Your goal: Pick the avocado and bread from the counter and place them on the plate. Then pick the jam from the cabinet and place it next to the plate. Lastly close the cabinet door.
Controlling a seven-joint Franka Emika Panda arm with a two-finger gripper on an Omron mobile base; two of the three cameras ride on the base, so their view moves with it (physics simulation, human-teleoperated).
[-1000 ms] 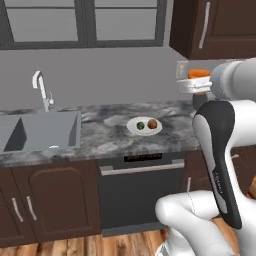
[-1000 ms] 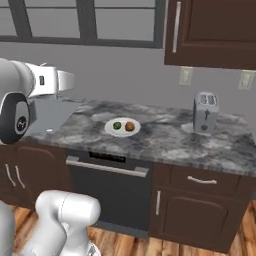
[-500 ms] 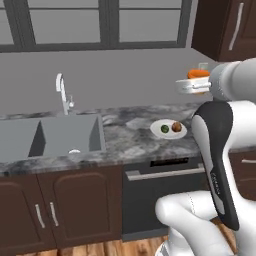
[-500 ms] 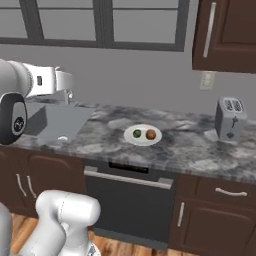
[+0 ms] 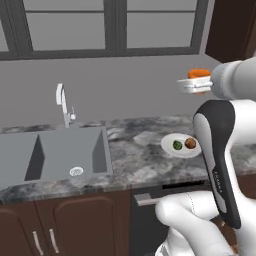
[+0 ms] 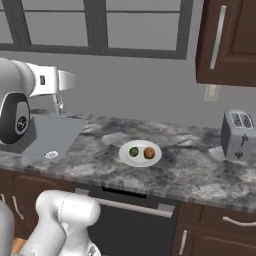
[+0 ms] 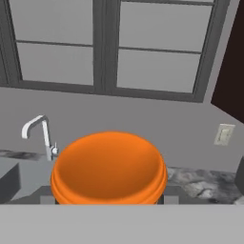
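**Jam held high above the marbled bench**

The claw (image 5: 195,86) is pinched on the small orange-red rounded jam (image 5: 199,74), carrying it in the air well above the grey-and-white marbled stone bench (image 5: 135,162). In the hand view the jam (image 7: 108,167) sits between the finger tips. On the bench lies the round plain white plate (image 6: 126,156), with the tiny dark-green avocado (image 6: 134,151) and the tiny brown-orange bread chunk (image 6: 149,152) side by side on it. A silver toaster (image 6: 239,134) stands well to the plate's right; the grey sink (image 5: 55,150) lies to its left.

Avocado (image 5: 177,145), bread (image 5: 190,143) on plate (image 5: 169,147)
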